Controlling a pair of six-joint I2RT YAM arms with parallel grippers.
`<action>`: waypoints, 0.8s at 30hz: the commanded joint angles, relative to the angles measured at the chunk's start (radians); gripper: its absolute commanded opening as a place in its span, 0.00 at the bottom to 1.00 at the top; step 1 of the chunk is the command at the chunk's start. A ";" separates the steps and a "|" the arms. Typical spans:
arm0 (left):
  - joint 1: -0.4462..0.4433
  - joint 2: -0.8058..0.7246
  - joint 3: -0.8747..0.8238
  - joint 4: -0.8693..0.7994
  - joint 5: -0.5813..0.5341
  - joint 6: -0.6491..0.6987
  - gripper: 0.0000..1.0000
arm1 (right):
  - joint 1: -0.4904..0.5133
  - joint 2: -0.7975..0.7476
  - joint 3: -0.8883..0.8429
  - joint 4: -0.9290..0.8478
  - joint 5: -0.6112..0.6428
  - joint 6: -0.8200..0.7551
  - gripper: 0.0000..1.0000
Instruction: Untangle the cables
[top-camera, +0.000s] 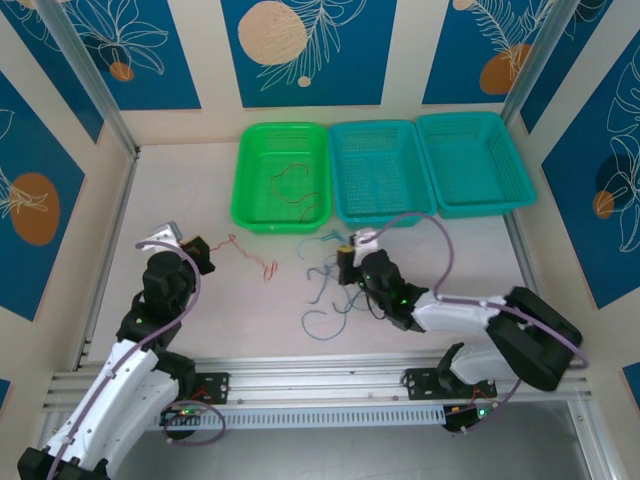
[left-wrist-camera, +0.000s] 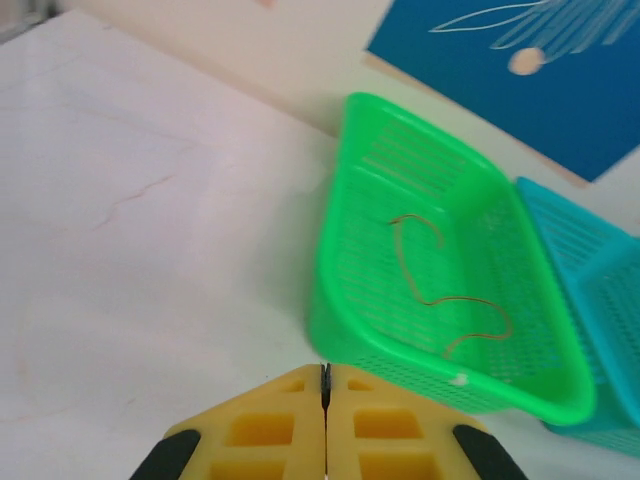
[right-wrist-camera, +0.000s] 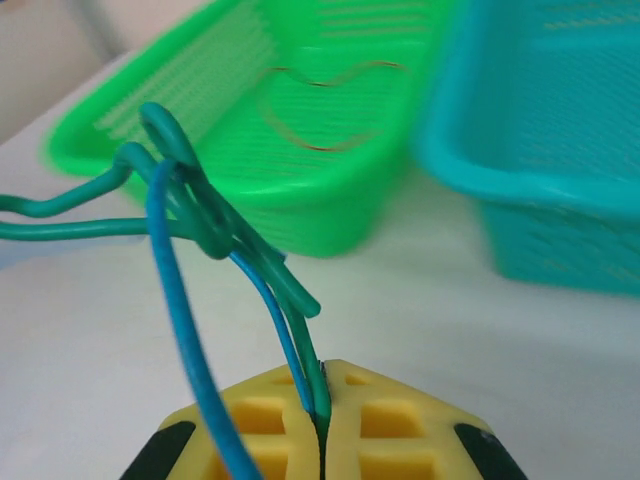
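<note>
The right jaws are closed, pinching a green cable (right-wrist-camera: 205, 225) and one strand of a blue cable (right-wrist-camera: 185, 320) at the seam of the pads. A second blue strand runs off the lower edge of the right wrist view. Just above the pads the two cables are knotted, and the green ends leave the frame on the left. From above, the arm hides this grip. What shows there is the loose blue-and-green tangle (top-camera: 325, 290) on the counter (top-camera: 180, 190) beside it.

The left jaws are shut, with nothing seen between them in the wrist view. From above, a red cable (top-camera: 255, 258) has one end at those jaws; whether it is pinched I cannot tell.

Farther out, another red cable (left-wrist-camera: 440, 290) lies in the green basket (left-wrist-camera: 335, 250). Two teal baskets (top-camera: 340, 205) stand beside it, cut off in the wrist views.
</note>
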 joint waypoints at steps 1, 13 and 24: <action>0.040 -0.016 -0.024 -0.049 -0.049 -0.029 0.00 | -0.073 -0.130 -0.046 -0.277 0.118 0.249 0.00; 0.085 0.129 -0.024 0.422 0.503 -0.028 0.00 | -0.204 -0.277 -0.063 -0.380 -0.066 0.158 0.00; 0.064 0.638 0.404 0.492 0.491 0.071 0.00 | -0.200 -0.281 -0.051 -0.389 -0.146 0.148 0.00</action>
